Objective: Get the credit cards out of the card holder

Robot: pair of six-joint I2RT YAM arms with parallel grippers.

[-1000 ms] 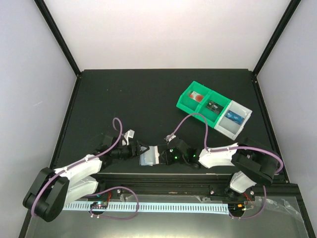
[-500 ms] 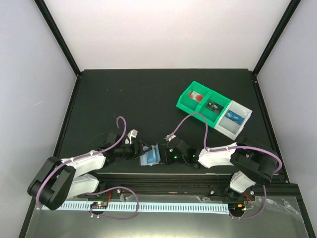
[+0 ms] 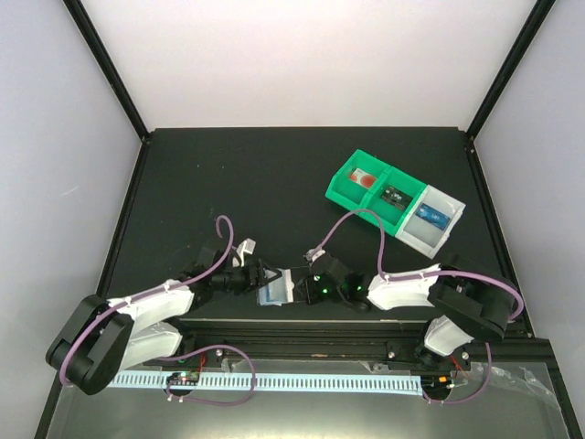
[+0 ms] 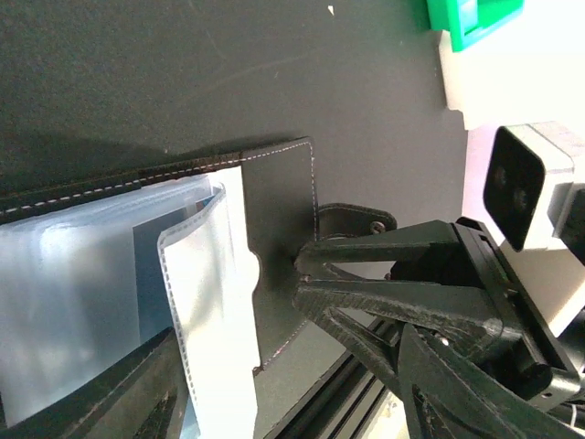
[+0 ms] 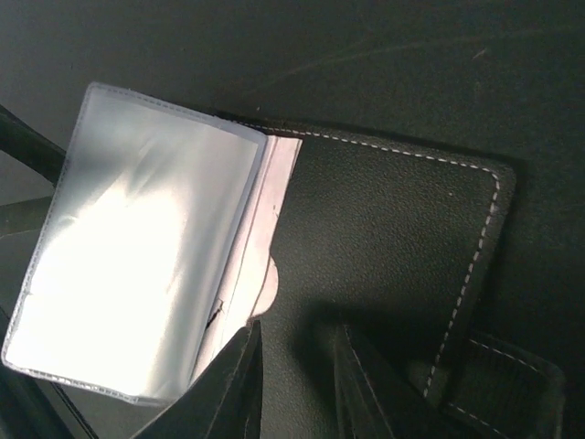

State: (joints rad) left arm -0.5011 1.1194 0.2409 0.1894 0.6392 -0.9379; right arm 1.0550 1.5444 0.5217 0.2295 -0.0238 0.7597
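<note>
My right fingers (image 3: 300, 283) are slightly apart over the dark stitched cover of the card holder (image 3: 274, 293). The holder lies open on the desk (image 3: 256, 183) near the front edge, between my two arms. My left fingers (image 3: 266, 274) are spread apart over its clear sleeves, gripping nothing. One blue credit card (image 3: 430, 217) lies well apart, in the pale end compartment of the tray (image 3: 345, 186).

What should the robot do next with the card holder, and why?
Probably the left end effector should nip the credit card showing through the clear sleeves and slide it out: the card holder lies open, and the right end effector is over its dark cover.
</note>
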